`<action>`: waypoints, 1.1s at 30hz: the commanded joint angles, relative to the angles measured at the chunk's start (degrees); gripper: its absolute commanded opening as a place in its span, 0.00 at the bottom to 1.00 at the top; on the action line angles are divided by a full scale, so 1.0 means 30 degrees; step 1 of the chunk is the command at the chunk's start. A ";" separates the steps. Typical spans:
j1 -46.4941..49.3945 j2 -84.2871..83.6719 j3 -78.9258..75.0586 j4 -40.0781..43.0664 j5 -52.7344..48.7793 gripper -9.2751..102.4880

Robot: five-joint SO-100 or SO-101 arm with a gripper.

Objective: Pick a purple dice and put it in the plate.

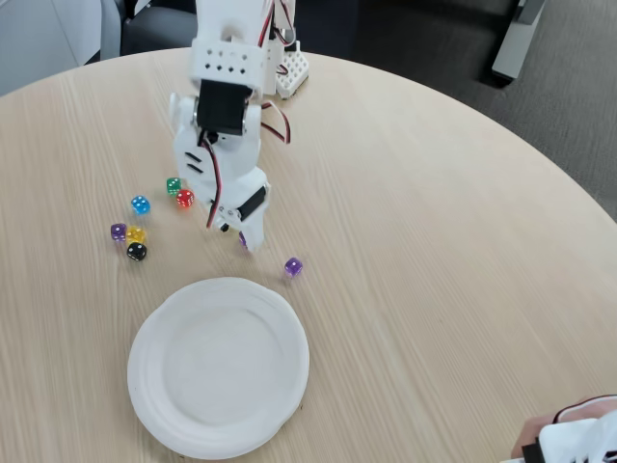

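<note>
The white arm reaches down to the table, and its gripper (247, 241) has its tips at the surface just above the plate's far rim. A sliver of the purple dice (242, 238) shows between the fingertips, and the fingers are part open. The plate (164, 405), a large round white paper one, lies near the front edge. A second purple die (293, 267) sits on the wood just right of the gripper, and a third one (118, 231) sits in the cluster to the left.
Left of the arm lie a blue die (140, 204), a green die (173, 185), a red die (184, 198), a yellow die (136, 234) and a black die (137, 252). A white object (578, 434) pokes in at the bottom right corner.
</note>
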State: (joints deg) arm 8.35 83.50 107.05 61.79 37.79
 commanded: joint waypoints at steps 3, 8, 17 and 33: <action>0.0117 0.0117 -0.0439 -0.0117 -0.0029 0.22; 0.0117 0.0117 -0.0439 -0.0117 -0.0352 0.23; 0.0117 0.0439 -0.0439 0.0088 -0.2754 0.24; -0.0293 0.0176 -0.0439 0.0146 -0.7676 0.25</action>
State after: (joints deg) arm 7.91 83.50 107.05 61.79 17.93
